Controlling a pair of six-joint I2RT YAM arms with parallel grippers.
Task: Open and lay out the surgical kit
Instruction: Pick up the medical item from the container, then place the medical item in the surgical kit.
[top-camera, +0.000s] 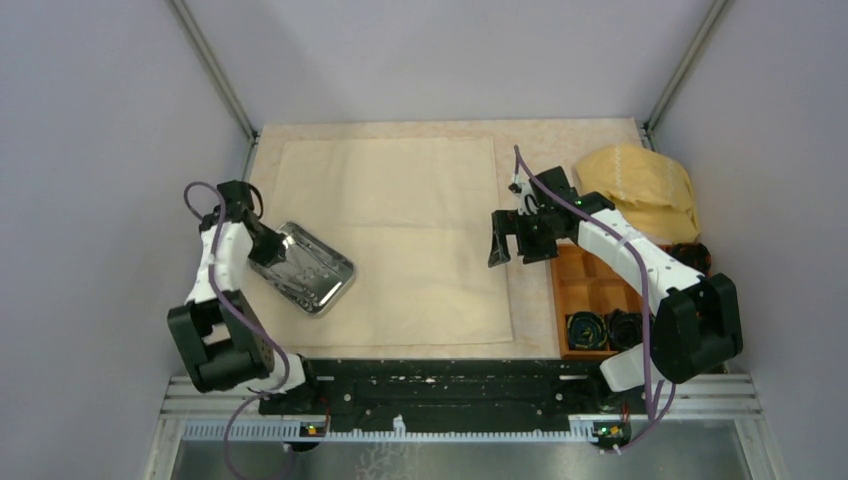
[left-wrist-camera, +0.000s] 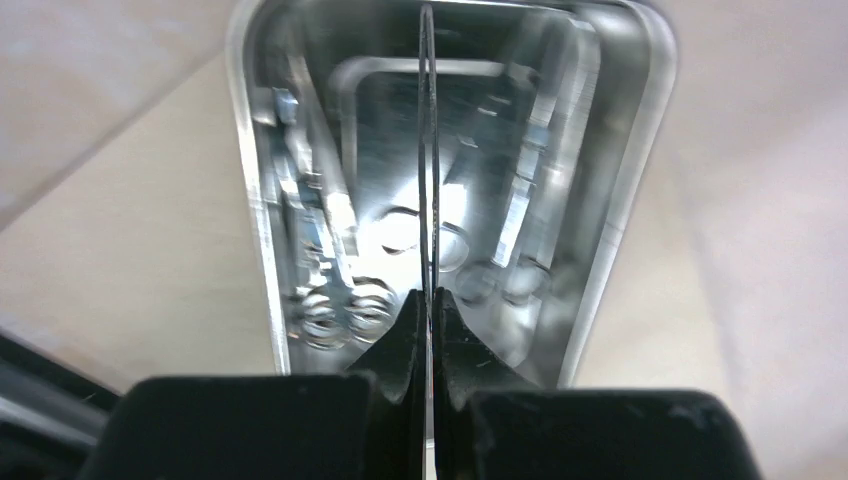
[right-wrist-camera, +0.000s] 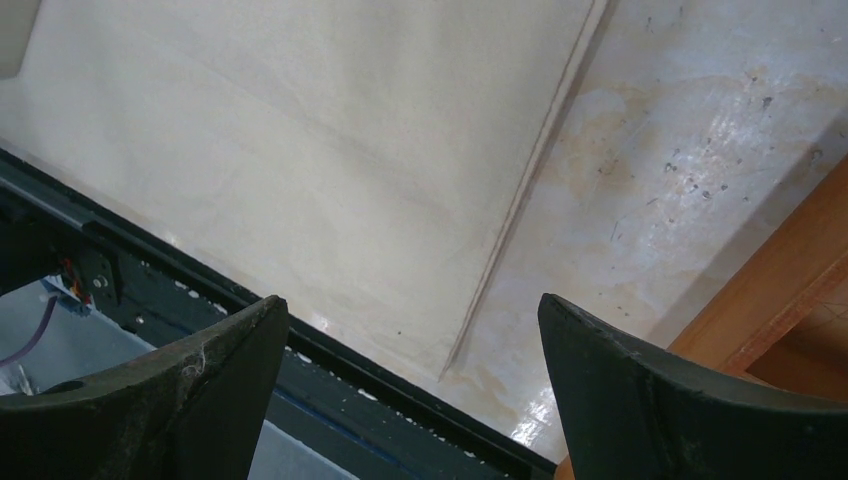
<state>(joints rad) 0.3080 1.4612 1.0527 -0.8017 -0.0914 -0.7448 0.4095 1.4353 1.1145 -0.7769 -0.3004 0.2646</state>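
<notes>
Tray (top-camera: 310, 270) rim tight between left jaws, over cream sheet (top-camera: 400, 220)

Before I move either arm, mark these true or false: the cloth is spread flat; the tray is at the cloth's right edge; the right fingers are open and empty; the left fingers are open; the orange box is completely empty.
1. The cream cloth lies spread flat on the table. True.
2. The steel tray is at the cloth's right edge. False: it is at the left edge.
3. The right fingers are open and hold nothing. True.
4. The left fingers are open. False: they are shut on a thin steel piece over the tray; I cannot tell which tool.
5. The orange box is empty. False: black coils fill its near compartments.
</notes>
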